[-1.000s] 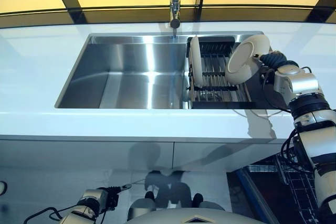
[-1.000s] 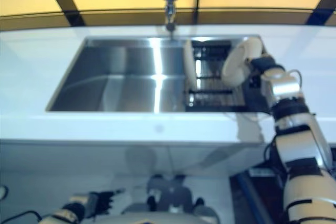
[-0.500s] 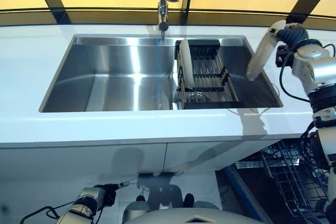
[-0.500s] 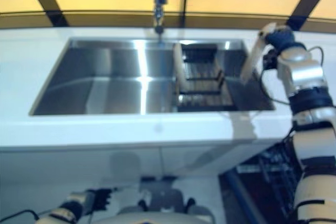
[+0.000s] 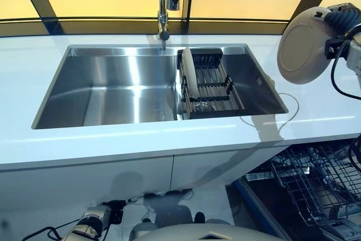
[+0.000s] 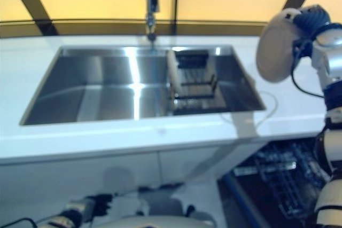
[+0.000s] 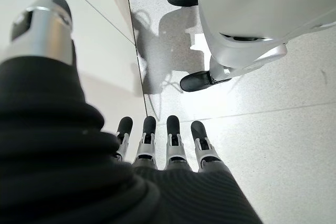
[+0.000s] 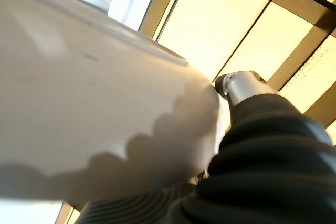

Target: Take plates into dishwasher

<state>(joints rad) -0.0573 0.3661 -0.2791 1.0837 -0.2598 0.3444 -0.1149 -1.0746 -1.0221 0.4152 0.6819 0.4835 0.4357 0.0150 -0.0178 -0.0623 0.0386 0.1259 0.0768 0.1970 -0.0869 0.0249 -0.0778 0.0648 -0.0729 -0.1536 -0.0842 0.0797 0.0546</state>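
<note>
Left eye view: right robot hand grips plate on edge, facing left.

You have the right hand raised at the far right, above the white counter, gripping a round white plate by its upper edge so it stands on edge, its underside turned toward the sink. In the sink's right part, just below the tap, a dark rack holds a second plate upright at its left end. Below the counter's right end you can see the wire basket of the open dishwasher.
</note>
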